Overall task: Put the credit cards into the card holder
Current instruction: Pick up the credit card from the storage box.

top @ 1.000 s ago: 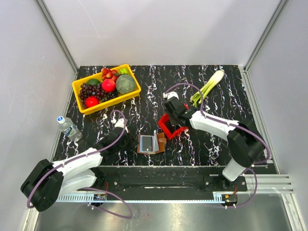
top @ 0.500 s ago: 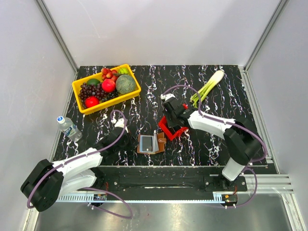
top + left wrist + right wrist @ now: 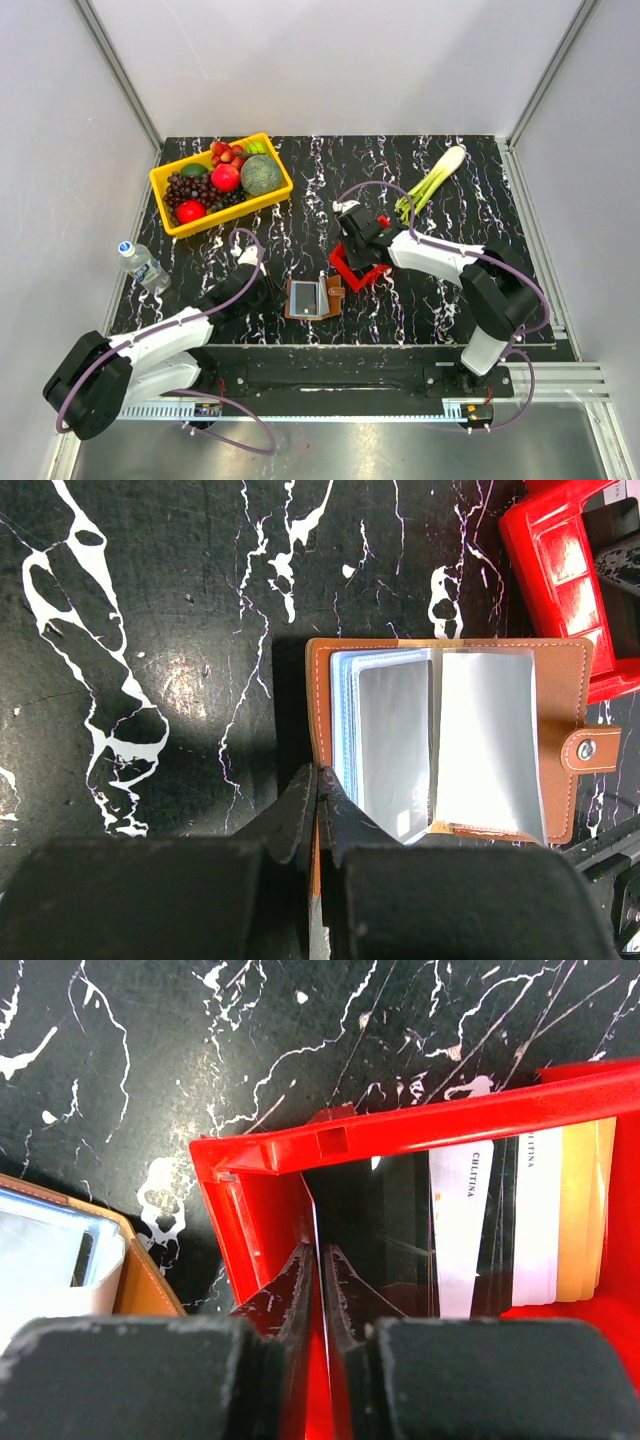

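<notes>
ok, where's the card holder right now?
In the top view the card holder lies open near the table's front edge, centre-left, just near-left of the red bin. The left gripper pinches its edge.

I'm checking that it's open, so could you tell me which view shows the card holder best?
Left wrist: the card holder lies open, close and sharp. Top external shows it small; right wrist catches only a corner.

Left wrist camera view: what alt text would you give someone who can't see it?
The robot's left gripper, shut, pinches the lower left edge of a brown leather card holder lying open on a black, white-veined table, its clear plastic sleeves showing. A red plastic bin sits at the upper right.
</notes>
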Robot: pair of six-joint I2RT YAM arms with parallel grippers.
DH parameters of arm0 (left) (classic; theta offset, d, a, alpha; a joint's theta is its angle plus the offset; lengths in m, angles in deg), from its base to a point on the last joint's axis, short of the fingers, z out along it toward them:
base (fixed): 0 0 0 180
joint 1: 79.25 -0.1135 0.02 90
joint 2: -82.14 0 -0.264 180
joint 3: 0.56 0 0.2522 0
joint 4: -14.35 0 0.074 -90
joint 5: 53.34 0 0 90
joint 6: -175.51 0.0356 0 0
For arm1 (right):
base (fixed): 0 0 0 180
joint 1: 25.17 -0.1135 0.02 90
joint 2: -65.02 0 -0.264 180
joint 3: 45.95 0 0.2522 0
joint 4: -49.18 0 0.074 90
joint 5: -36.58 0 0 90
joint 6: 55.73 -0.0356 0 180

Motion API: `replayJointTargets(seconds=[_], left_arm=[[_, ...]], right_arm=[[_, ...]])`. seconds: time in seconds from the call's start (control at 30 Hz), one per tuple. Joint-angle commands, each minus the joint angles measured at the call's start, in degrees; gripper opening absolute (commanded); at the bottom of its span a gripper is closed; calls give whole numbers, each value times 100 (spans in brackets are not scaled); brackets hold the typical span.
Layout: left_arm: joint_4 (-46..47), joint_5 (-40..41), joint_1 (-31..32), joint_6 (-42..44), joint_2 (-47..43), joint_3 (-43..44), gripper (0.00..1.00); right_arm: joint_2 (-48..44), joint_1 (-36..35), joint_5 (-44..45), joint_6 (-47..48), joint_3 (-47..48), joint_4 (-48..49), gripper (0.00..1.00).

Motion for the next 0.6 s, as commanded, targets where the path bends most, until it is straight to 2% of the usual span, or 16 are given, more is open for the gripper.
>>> replayJointTargets(seconds=[0.0, 0.13, 0.17, 0.2, 0.23, 0.37, 0.57], left_arm=[[224, -76, -34, 75, -58, 141, 0], [224, -85, -42, 84, -58, 133, 0], [215, -85, -34, 84, -58, 133, 0], [215, -85, -34, 84, -58, 124, 0], [215, -85, -42, 84, -67, 124, 0], [259, -164, -34, 119, -102, 124, 0], [399, -287, -42, 93, -207, 106, 0]], right_arm=[[-94, -19, -23, 32, -73, -101, 15], [-234, -19, 3, 40, -109, -163, 18], [-261, -11, 3, 49, -100, -189, 15], [-313, -19, 55, 41, -82, -207, 4], [-444, -11, 169, 14, -117, -146, 0], [-1130, -11, 451, 93, -197, 162, 0], [-1544, -19, 92, -222, 94, -84, 0]])
